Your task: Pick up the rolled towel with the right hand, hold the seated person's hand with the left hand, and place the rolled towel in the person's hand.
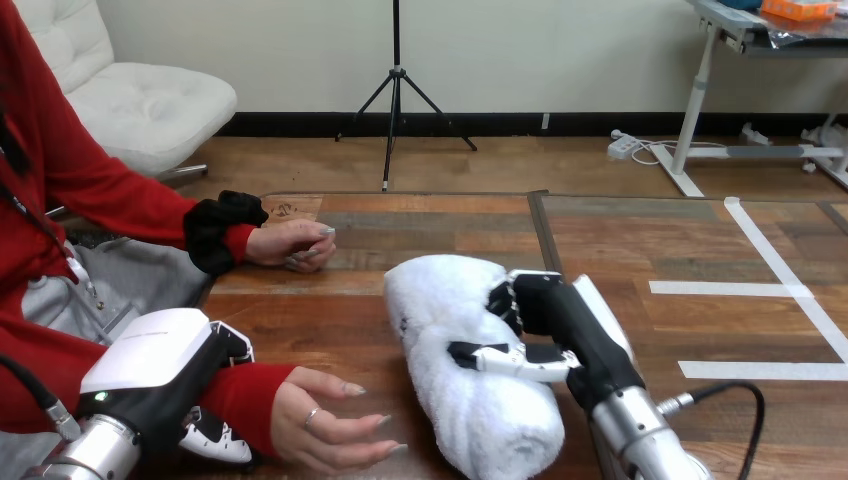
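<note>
So your R hand [545, 305] gripped the rolled towel [440, 300], L hand [160, 352] clasped the person's wrist [245, 395]; next up: lift towel w/o slip, over to the person's hand [330, 425].

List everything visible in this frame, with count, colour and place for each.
rolled towel: one, white, middle of the table, running toward the robot
tape strips: three, white, on the table's right part
table: one, brown wood, across the view
person's upper hand: one, black cuff, resting on the table at its left edge
person's lower hand: one, red sleeve, palm down, left of the towel
left hand: one, black and white, lower left, fingers curled round the person's wrist at the red sleeve
right hand: one, black and white, on the towel's right side, fingers and thumb curled round it
</note>
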Tool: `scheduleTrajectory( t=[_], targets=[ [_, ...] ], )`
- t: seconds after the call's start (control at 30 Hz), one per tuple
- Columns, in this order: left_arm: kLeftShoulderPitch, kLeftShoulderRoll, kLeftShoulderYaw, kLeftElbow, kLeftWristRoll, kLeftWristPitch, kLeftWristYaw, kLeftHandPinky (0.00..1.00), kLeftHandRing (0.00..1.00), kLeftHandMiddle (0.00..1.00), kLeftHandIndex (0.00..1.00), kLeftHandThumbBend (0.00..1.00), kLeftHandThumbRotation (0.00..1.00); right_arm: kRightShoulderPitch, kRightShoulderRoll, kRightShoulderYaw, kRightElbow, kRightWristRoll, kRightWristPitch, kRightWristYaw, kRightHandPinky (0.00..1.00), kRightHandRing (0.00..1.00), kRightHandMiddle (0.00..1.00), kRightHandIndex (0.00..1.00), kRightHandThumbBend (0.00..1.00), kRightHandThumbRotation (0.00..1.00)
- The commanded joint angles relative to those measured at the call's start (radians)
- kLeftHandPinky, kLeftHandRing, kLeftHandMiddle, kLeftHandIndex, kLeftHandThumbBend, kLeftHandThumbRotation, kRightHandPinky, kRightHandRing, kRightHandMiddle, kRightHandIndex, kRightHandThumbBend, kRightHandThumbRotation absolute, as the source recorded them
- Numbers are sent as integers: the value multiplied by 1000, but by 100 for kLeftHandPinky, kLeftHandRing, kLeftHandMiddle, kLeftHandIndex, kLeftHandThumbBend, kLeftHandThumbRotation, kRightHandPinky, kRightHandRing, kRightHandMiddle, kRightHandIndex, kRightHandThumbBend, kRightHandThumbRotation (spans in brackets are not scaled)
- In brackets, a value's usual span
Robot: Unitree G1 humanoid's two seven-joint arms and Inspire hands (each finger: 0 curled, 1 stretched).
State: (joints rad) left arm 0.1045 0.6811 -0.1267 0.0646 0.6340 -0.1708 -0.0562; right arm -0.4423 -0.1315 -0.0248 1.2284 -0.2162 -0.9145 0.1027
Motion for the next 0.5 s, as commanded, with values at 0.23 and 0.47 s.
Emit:
scheduleTrajectory(
  t=[0.23, 0.47],
  targets=[
    [-106, -70, 62, -295, -93, -9, -29, 25, 29, 34, 34, 87, 0, -231, -26, 61, 39, -101, 10, -128, 30, 35, 42, 41, 77, 0],
    [-113, -83, 64, -313, -91, -3, -48, 25, 29, 34, 34, 87, 0, -242, -15, 77, 50, -128, 31, -152, 30, 35, 42, 41, 77, 0]
  ],
)
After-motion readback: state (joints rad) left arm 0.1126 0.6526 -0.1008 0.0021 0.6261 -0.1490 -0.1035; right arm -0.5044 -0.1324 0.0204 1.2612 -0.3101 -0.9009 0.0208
